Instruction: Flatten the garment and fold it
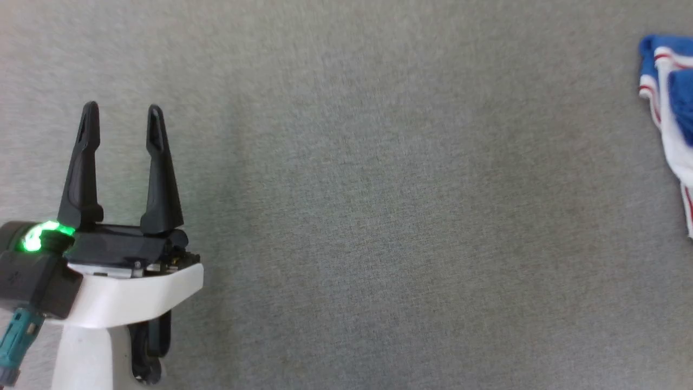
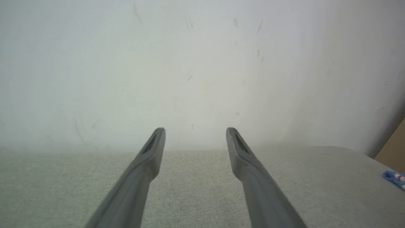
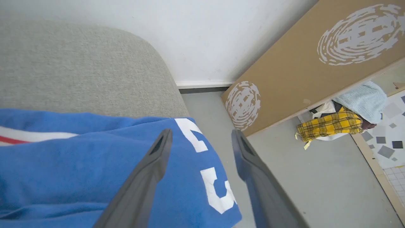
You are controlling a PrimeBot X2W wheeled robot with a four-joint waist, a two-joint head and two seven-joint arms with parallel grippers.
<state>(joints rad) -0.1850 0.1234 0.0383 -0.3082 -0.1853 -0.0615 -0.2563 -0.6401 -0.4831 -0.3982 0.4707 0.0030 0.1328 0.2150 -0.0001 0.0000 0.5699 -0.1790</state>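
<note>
garment (image 3: 79, 164) drapes over the grey cushion's (image 3: 79, 63) rounded edge.

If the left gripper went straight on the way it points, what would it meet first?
Probably the scuffed white wall beyond the grey fabric surface. Nothing lies ahead of the open left gripper before that, though depth is hard to judge.

Surface: grey woven fabric top (image 1: 346, 216), rounded at the corner, up against the wall.
Wall: white wall (image 2: 190, 63), faintly scuffed, with a white skirting board (image 3: 202, 84) at its foot.
Floor: smooth grey floor (image 3: 284, 183); patterned tiles (image 3: 390, 139) at the far side.
Board: brown panel (image 3: 294, 60) with pale swirl prints.
Clutter: yellow plaid cloth (image 3: 329, 126) and pale blue towel (image 3: 364, 99) beside the panel.
</note>
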